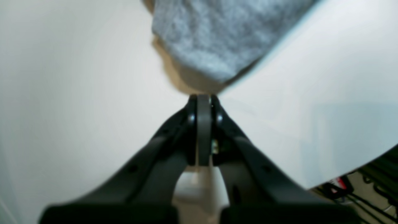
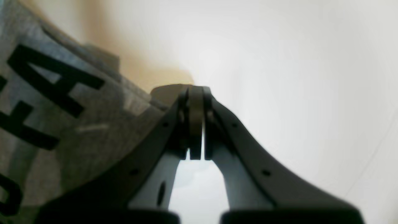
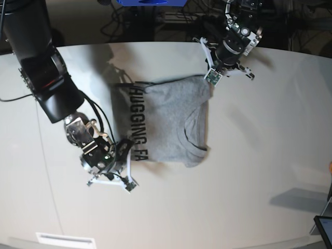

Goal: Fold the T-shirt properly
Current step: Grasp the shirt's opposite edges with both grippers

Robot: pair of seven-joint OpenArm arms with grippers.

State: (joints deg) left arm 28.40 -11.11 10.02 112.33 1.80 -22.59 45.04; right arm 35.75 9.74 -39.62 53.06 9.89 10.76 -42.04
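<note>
The grey T-shirt [image 3: 166, 124] lies on the white table [image 3: 259, 171], its right part folded over plain side up. Black lettering [image 3: 136, 122] shows on the strip along its left. My left gripper [image 3: 211, 79] is shut at the shirt's far right corner. In the left wrist view its tips [image 1: 203, 96] sit just short of the grey cloth [image 1: 217, 37], with no fabric visible between the fingers. My right gripper [image 3: 129, 185] is shut near the shirt's near left corner, slightly off it. In the right wrist view its tips [image 2: 196, 88] sit beside the lettered cloth [image 2: 77, 109].
The table's edge [image 1: 335, 177] shows in the left wrist view, with cables [image 1: 367, 193] below it. More cables and a blue object [image 3: 150, 2] lie beyond the far edge. A dark device [image 3: 324, 228] sits at the near right corner.
</note>
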